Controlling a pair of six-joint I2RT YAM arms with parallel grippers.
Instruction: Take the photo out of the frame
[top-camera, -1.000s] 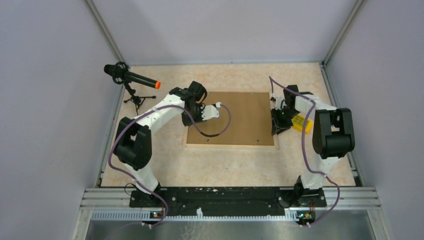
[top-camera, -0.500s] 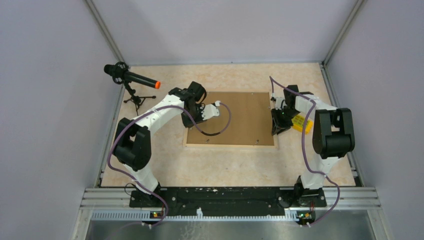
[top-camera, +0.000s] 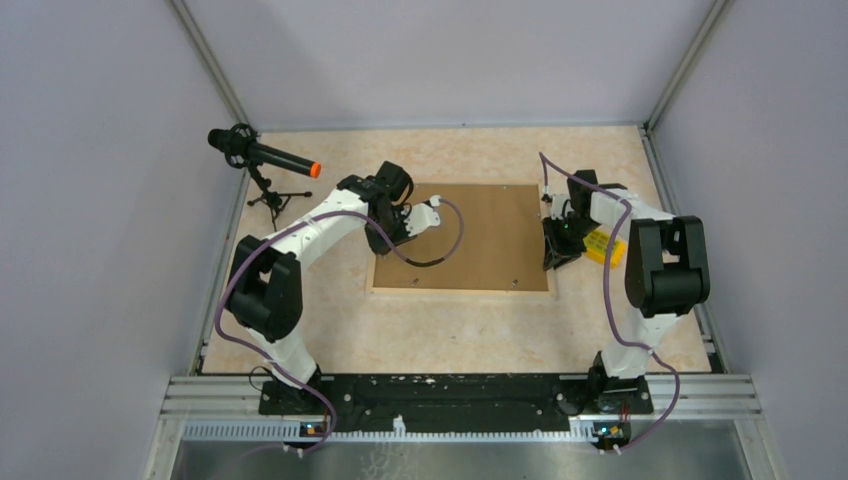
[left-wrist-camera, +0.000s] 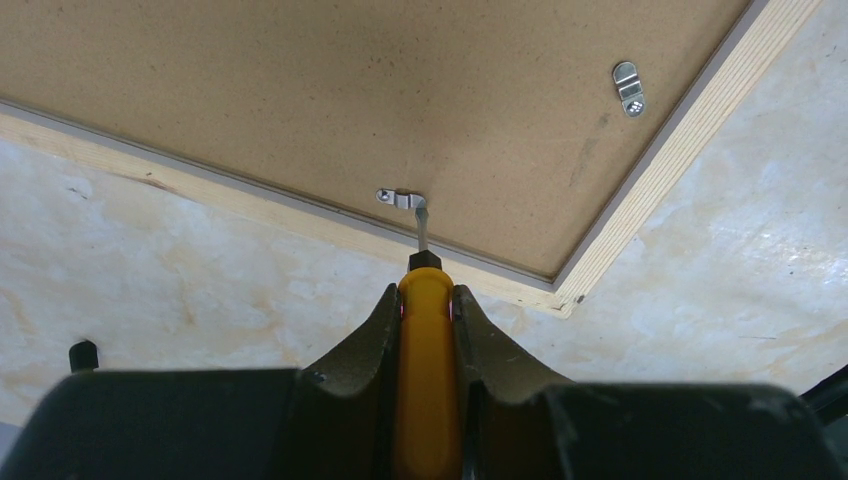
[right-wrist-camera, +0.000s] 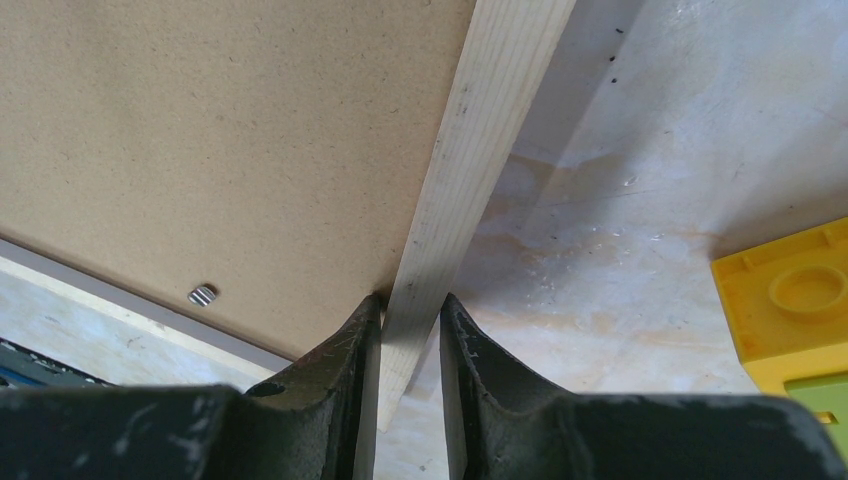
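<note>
Inside the frame (top-camera: 462, 236), under its brown backing board (left-wrist-camera: 300, 90), is where you should take the photo to be; no view shows any of the print, so that is a judgement. The frame lies face down, reverse side up, with its pale wood edges showing.

By the look of it you are at the very start. The backing is seated in the frame, the metal tabs lie over it, and nothing has been lifted; the tabs must be turned aside, the board raised and the photo drawn out.

At the frame's left edge your left gripper (left-wrist-camera: 427, 300) is clenched on a yellow-handled screwdriver (left-wrist-camera: 426, 380), its tip against a tab (left-wrist-camera: 398, 198); a second tab (left-wrist-camera: 628, 88) sits further along, near the frame's corner. At the frame's right edge your right gripper (right-wrist-camera: 410, 305) pinches the wooden rim, apparently steadying it; a yellow block (right-wrist-camera: 790, 300) lies just beside that edge.

Only the left wrist view shows the tip meeting the tab, which the overhead view leaves too small to read; only the right wrist view shows the jaws straddling the rim. The overhead view alone gives you the whole frame, both arms, and a microphone (top-camera: 262, 154) well beyond the frame's far left corner.
</note>
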